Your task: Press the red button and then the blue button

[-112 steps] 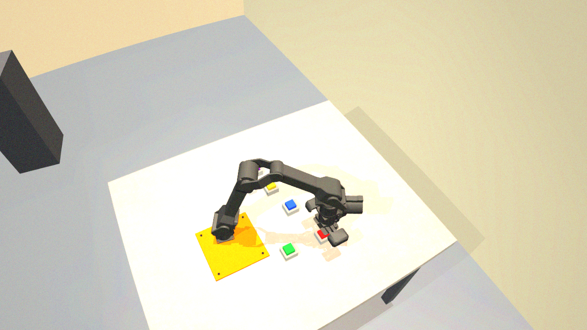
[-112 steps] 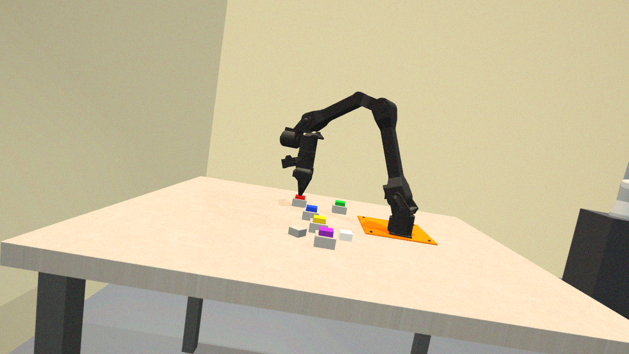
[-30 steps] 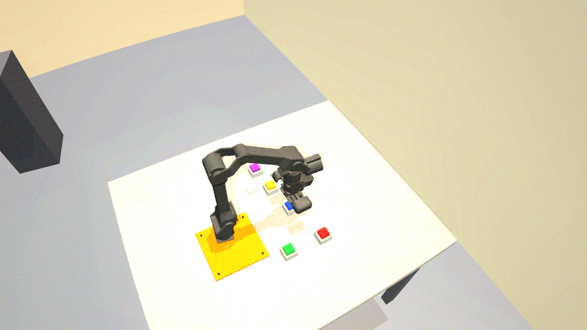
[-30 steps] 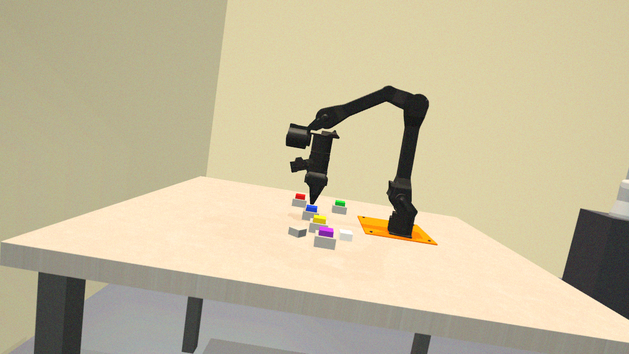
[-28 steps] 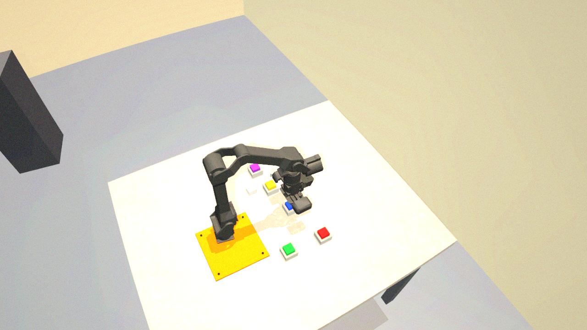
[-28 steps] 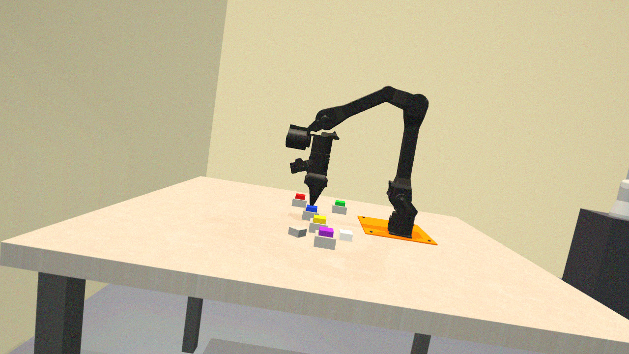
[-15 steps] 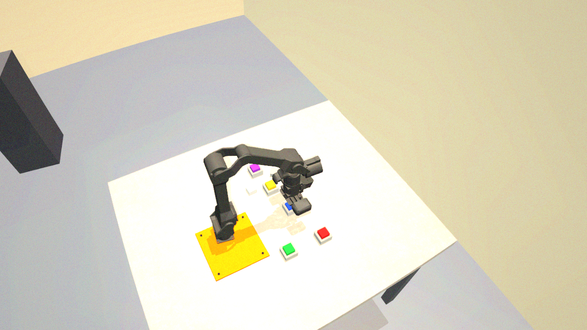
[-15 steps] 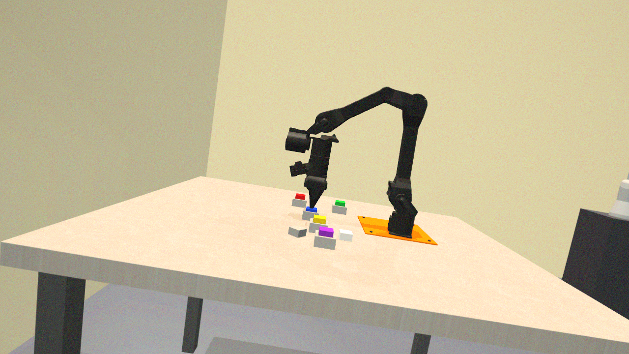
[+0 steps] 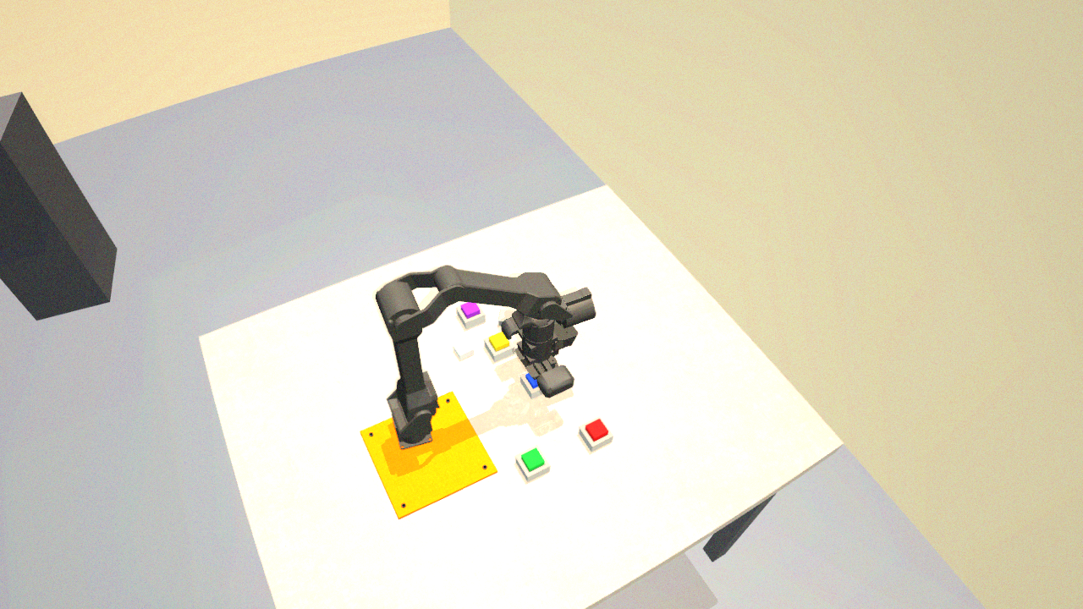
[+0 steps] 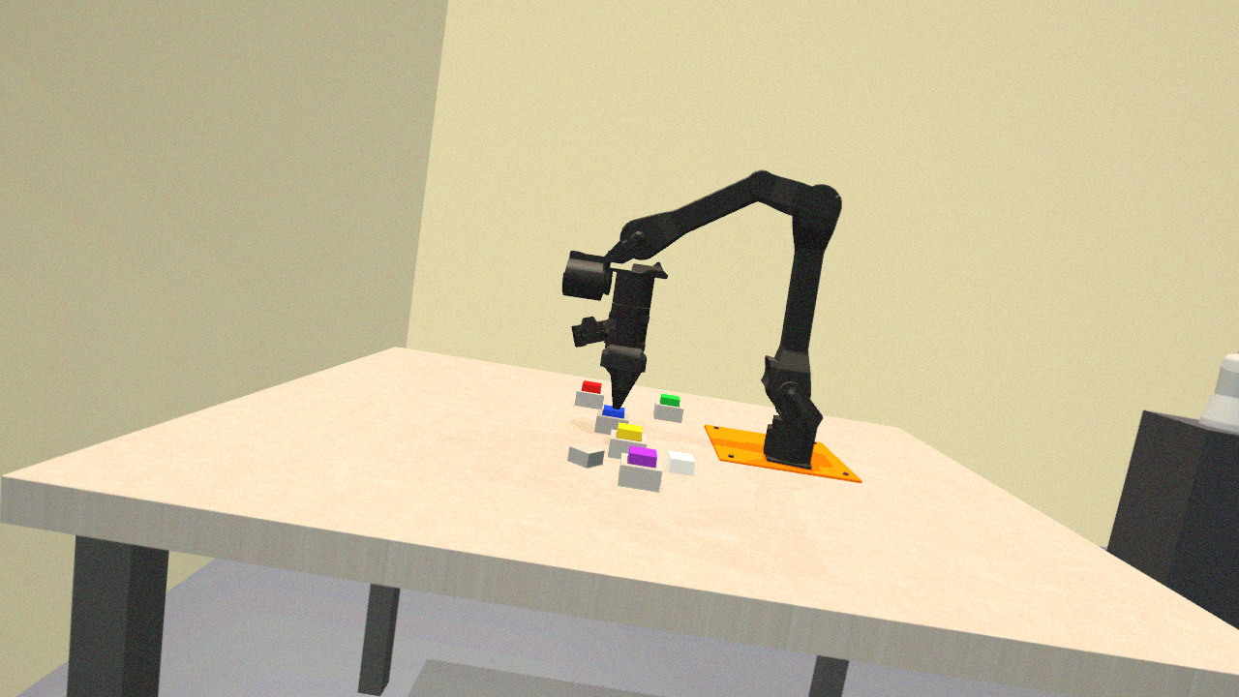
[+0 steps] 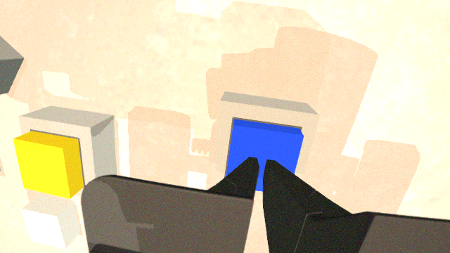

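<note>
My gripper [image 10: 617,407] [image 11: 259,167] points down with its two fingertips almost together and nothing between them. The tips are at the blue button [image 9: 532,381] [image 10: 613,413] [image 11: 265,144], over its cap. I cannot tell whether they touch it or whether the cap is pushed in. In the top view, the gripper's body hides part of this button and the fingertips. The red button [image 9: 596,429] [image 10: 590,387] stands apart from the gripper, with its cap raised above its pale housing. It is outside the wrist view.
The yellow button [image 9: 498,341] [image 10: 629,431] [image 11: 43,165] is beside the blue one. A purple button [image 9: 470,309] [image 10: 642,456], a green button [image 9: 533,458] [image 10: 669,400], a white block [image 9: 463,353] [image 10: 680,463] [image 11: 43,223] and a grey block [image 10: 586,456] [image 11: 7,70] also lie on the table.
</note>
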Action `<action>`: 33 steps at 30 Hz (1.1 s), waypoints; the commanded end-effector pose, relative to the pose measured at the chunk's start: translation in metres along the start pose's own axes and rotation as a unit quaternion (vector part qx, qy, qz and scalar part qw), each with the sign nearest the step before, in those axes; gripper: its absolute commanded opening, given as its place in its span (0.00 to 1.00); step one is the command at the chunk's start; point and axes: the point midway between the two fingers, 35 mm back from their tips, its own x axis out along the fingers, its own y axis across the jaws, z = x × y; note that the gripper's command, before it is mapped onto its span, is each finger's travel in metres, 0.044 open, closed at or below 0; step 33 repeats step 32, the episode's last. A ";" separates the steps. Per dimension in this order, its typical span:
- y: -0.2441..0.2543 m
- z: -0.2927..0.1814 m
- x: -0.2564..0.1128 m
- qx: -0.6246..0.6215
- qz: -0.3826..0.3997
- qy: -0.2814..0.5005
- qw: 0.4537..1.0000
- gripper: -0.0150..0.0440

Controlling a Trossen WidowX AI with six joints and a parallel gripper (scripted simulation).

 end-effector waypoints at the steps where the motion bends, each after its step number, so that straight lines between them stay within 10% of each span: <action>1: 0.000 0.002 -0.026 0.002 -0.002 -0.006 1.000 0.29; 5: 0.000 0.002 -0.028 0.002 -0.002 -0.006 1.000 0.29; 20: 0.147 0.009 -0.070 -0.017 0.011 -0.018 1.000 0.93; 33: 0.220 -0.024 -0.092 0.002 0.009 -0.005 1.000 0.93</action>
